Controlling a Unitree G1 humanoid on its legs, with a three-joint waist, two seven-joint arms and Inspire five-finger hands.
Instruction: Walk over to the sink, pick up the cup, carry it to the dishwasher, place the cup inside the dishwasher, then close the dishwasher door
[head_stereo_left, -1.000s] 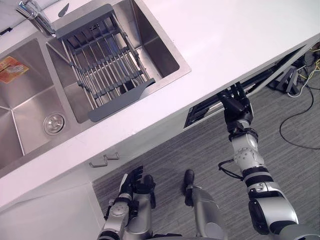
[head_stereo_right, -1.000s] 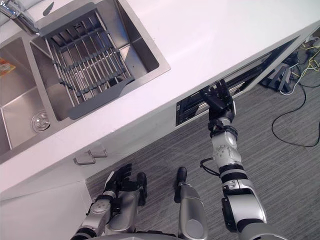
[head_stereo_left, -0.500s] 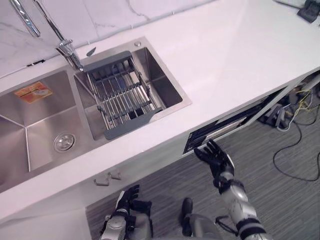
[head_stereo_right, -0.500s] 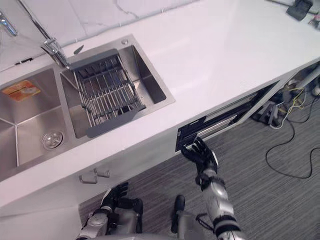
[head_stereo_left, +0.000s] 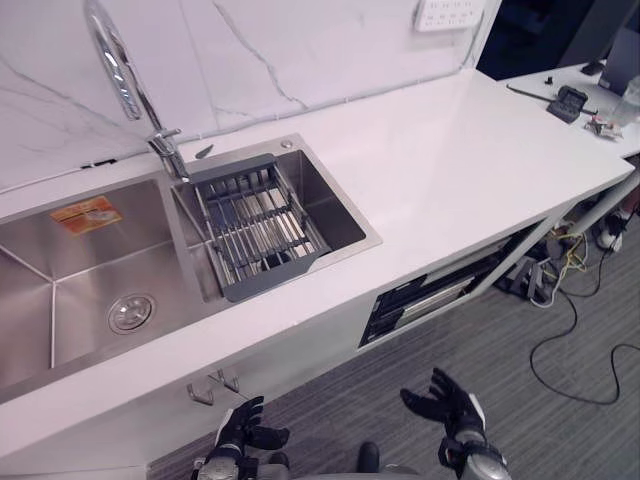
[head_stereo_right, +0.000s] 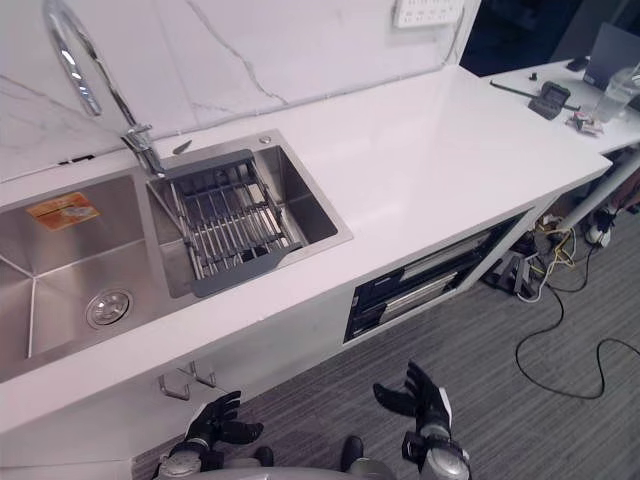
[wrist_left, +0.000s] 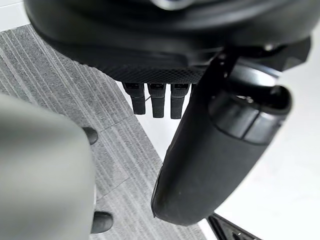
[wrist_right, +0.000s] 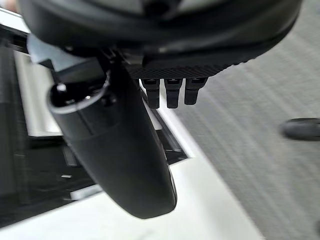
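Observation:
The double steel sink (head_stereo_left: 90, 265) is set in the white counter, and a grey drying rack (head_stereo_left: 260, 225) spans its right basin. Under the counter to the right, the dishwasher (head_stereo_left: 430, 298) shows as a dark slot with silver bars inside. My right hand (head_stereo_left: 447, 400) hangs low over the floor in front of that slot, apart from it, open with fingers spread and nothing in it. The right wrist view looks past this hand (wrist_right: 120, 145) at the dark dishwasher front (wrist_right: 30, 165). My left hand (head_stereo_left: 243, 432) hangs low by the cabinet, relaxed and holding nothing.
A tall curved tap (head_stereo_left: 120, 80) rises behind the sink. Two metal handles (head_stereo_left: 215, 385) stick out of the cabinet below the sink. Cables (head_stereo_left: 575, 330) trail over the grey carpet at the right. A side table (head_stereo_left: 570, 95) with small items adjoins the counter's far end.
The camera has lifted and now takes in the whole counter and wall. My right hand has come away from the dishwasher slot and dropped low over the floor.

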